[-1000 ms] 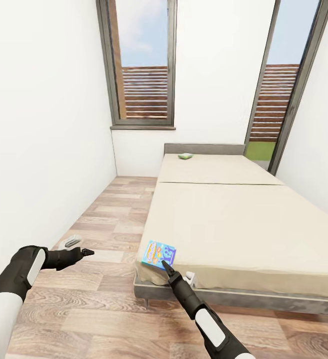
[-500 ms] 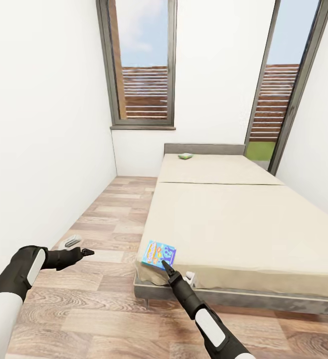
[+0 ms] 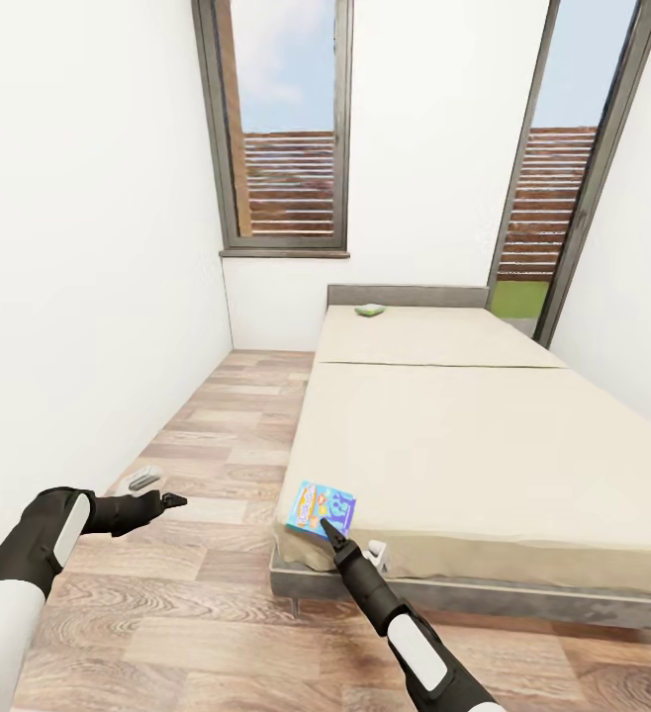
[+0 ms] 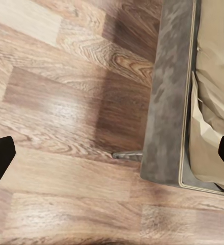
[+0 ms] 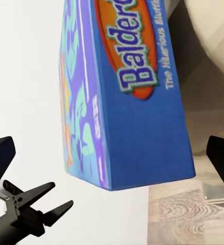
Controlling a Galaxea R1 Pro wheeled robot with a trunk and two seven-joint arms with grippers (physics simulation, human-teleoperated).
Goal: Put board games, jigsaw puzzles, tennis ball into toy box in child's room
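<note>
A blue board game [image 3: 321,508] lies flat on the near left corner of the bed [image 3: 484,445]. In the right wrist view the same blue board game [image 5: 127,102] is close ahead, its blue titled side facing the camera. My right gripper [image 3: 350,539] is open, hovering just short of the box and not touching it. A second, greenish board game [image 3: 369,310] rests at the far end of the mattress by the headboard. My left gripper [image 3: 157,489] is open over the wooden floor, left of the bed. The table, toy box, jigsaw puzzles and tennis ball are out of view.
The room is narrow: a white wall [image 3: 78,297] runs close on the left, and tall windows [image 3: 286,129] stand at the far end. A strip of wooden floor [image 3: 227,425] lies between wall and bed. The grey bed frame [image 4: 165,102] and one of its legs [image 4: 127,154] sit near my left gripper.
The whole picture has shifted slightly, so the bed sits a touch lower and further right. Both arms hold their poses and both grippers stay open.
</note>
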